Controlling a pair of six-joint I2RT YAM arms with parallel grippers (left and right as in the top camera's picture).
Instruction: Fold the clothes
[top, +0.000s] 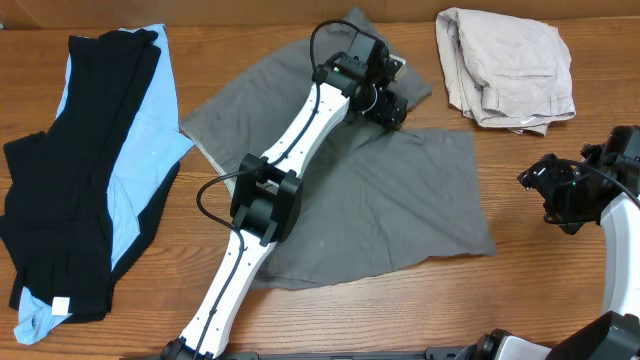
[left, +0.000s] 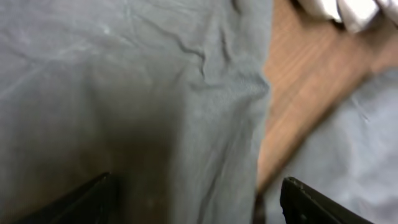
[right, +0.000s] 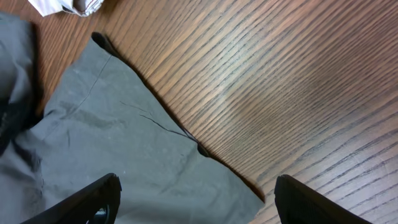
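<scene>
— Where do the grey shorts lie, and which way do they point?

— In the middle of the table, spread flat. The two legs open like a V: one leg runs slantwise toward the far edge, the other runs along the table toward the right side. A wedge of bare wood shows between them.

— And the waistband?

— It seems to be at the left end, but the left arm lies across the cloth there, so I cannot say for sure.

— The grippers?

— The left gripper is over the far leg, with its jaws spread wide and nothing pinched. Whether the fingers touch the cloth I cannot tell, because the close view is blurred. The right gripper hangs over bare wood near the hem of the right leg, also spread and empty.

— Other clothes?

— Black shorts lie on a light-blue garment at the left and cover much of it. Beige shorts sit folded at the far right.
</scene>
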